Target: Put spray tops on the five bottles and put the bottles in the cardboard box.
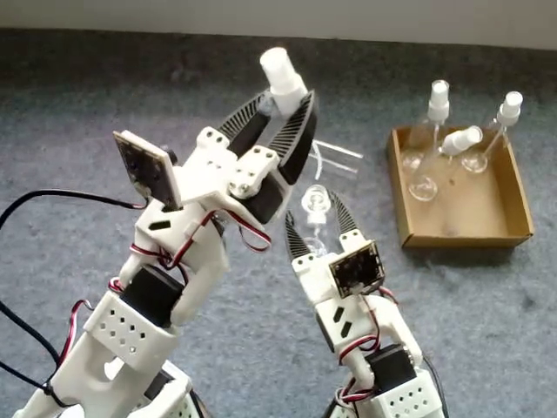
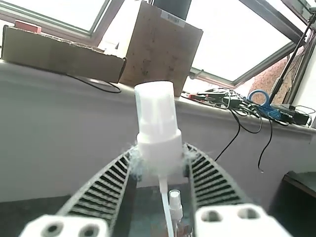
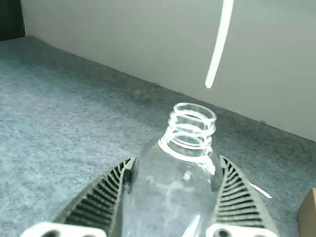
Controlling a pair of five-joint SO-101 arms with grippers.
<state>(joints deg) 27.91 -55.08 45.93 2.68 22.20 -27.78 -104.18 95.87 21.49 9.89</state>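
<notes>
The grey tabletop (image 1: pixel 78 96) is carrying everything. The cardboard box (image 1: pixel 461 235) is sitting on it over on the right arm's side, with three bottles (image 1: pixel 461 139) wearing white tops inside. The left hand (image 1: pixel 285 100) is hanging up high, clamping a white spray top (image 1: pixel 282 71) by its collar, and its dip tube (image 3: pixel 219 44) is dangling just above the open neck of a bare bottle (image 1: pixel 314 202). The right hand (image 1: pixel 318 213) is squeezing that bottle around its shoulders, neck pointing up – near the box but not touching it
</notes>
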